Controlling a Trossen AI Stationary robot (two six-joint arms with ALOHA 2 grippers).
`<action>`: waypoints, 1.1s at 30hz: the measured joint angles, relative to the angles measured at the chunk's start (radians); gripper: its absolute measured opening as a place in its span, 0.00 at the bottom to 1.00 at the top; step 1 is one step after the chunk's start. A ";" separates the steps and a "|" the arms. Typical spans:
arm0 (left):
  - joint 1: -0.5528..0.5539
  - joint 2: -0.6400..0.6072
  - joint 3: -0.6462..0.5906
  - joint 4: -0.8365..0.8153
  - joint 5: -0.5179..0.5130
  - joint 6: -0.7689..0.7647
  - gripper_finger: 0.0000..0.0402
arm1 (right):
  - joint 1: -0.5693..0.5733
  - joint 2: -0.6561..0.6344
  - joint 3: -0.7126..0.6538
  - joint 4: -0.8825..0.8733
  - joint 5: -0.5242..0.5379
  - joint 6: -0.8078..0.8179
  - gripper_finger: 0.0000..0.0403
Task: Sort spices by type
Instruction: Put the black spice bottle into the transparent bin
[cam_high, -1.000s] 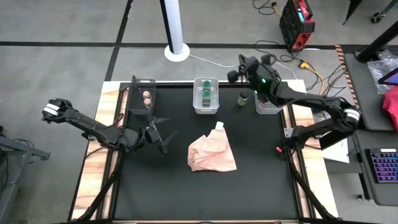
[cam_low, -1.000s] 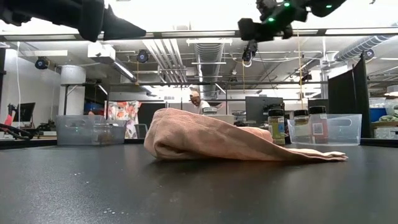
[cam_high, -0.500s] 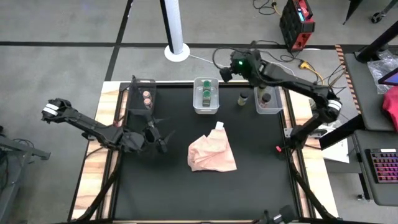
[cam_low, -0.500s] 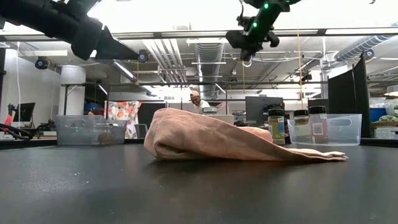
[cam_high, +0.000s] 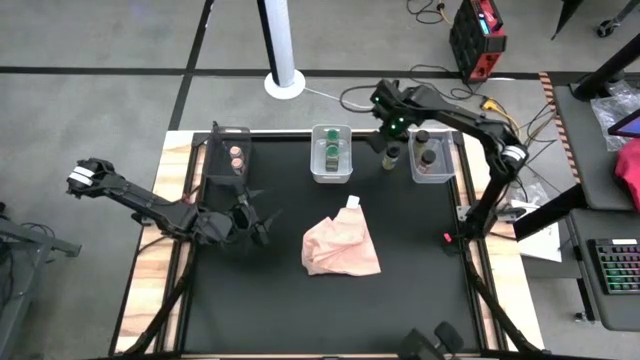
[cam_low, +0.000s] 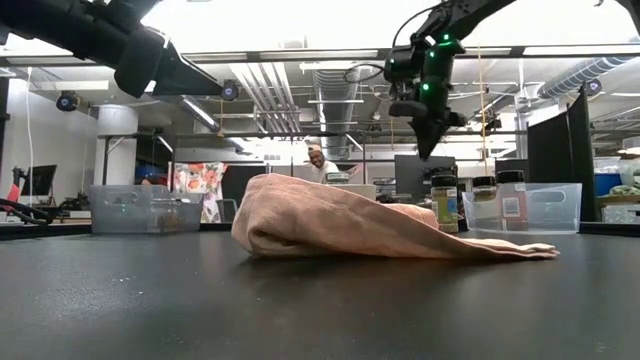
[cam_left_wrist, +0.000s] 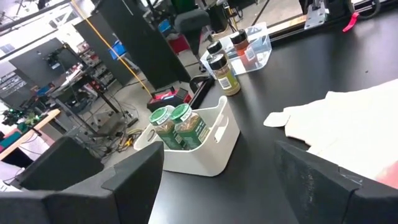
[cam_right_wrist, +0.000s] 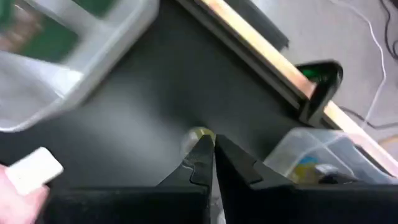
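Note:
Three clear bins stand along the far edge. The left bin (cam_high: 232, 155) holds tan-pink-lidded spice jars, the middle bin (cam_left_wrist: 205, 140) two green-lidded jars (cam_left_wrist: 180, 124), and the right bin (cam_high: 430, 158) dark-lidded jars. A loose dark-lidded jar (cam_high: 391, 157) stands upright on the mat between the middle and right bins. My right gripper (cam_low: 425, 150) hangs shut, pointing down, just above this jar (cam_low: 445, 205) and apart from it. My left gripper (cam_high: 258, 222) waits open over the mat's left part.
A crumpled pink cloth (cam_high: 340, 247) lies on the black mat near the centre, with a small white tag (cam_high: 353, 202) at its far edge. The near half of the mat (cam_high: 300, 310) is bare. A person shows in the room beyond the table.
My right gripper has swung down from beside the right bin, tipping from about level to pointing steeply down over the loose jar, still shut. My left gripper has tipped down a little. No jar has moved.

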 joint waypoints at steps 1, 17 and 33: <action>0.000 0.000 0.000 0.000 0.000 0.000 0.71 | 0.000 0.003 0.000 -0.008 0.001 -0.001 0.03; 0.001 0.009 0.000 -0.002 0.000 -0.049 0.71 | 0.001 -0.037 0.004 -0.179 -0.002 0.042 0.47; 0.001 0.010 0.000 -0.023 0.000 -0.100 0.71 | 0.001 0.023 -0.041 -0.153 -0.006 0.058 0.88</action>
